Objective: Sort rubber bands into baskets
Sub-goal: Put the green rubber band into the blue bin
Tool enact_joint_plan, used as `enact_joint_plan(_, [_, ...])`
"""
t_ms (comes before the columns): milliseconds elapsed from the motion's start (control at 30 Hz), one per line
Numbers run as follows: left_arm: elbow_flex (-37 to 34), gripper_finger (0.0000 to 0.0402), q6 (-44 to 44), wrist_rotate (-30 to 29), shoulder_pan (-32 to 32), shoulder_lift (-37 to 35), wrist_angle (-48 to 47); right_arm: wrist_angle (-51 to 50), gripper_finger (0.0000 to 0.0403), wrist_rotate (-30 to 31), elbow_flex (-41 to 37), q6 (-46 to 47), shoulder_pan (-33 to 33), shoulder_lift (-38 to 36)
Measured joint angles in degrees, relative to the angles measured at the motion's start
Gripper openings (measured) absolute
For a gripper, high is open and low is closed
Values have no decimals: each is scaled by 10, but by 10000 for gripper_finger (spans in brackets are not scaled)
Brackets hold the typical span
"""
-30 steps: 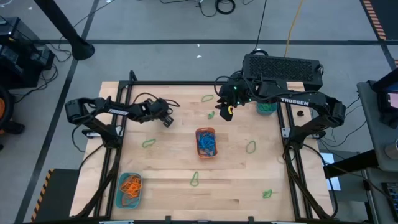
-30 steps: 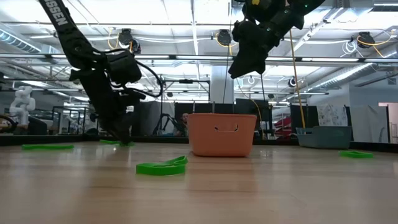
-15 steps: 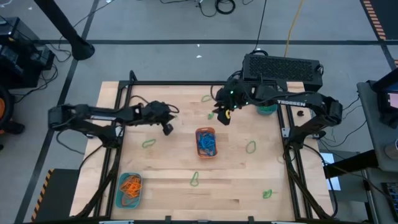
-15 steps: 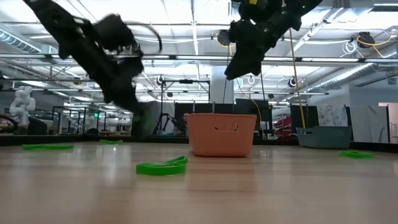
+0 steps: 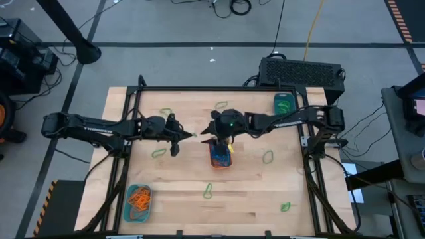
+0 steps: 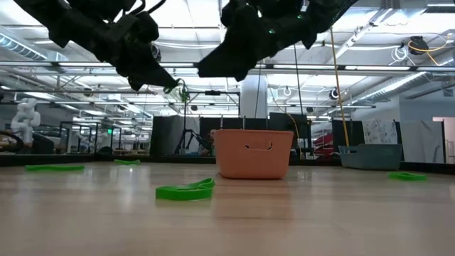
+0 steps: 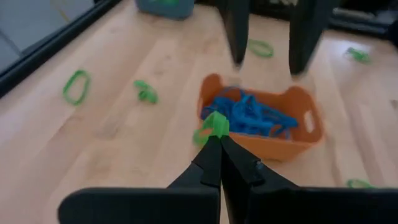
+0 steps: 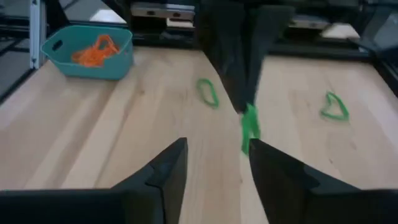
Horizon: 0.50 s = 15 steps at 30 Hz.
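the left gripper (image 7: 216, 144), raised above the worktop (image 5: 179, 179), grasps a green rubber band (image 7: 212, 127) beside the orange basket (image 5: 220, 153), while the right gripper (image 8: 214, 163) hangs released over that basket.

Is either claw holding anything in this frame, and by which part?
The left claw is shut on a green rubber band, pinching one end so the rest sticks out past the tips. The right claw is open and holds nothing.
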Motion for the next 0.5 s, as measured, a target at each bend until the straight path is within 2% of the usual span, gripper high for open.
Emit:
enact_joint_plan(200, [0,2,0,9,-7,1,21,97,221,4,0,38,15,39])
enact_joint_plan(367, [0,2,5,25,-11,1,36,125,275,4,0,42,15,65])
enact_joint_plan(500, [0,2,10,29,-15,1,40,138,296,4,0,42,15,74])
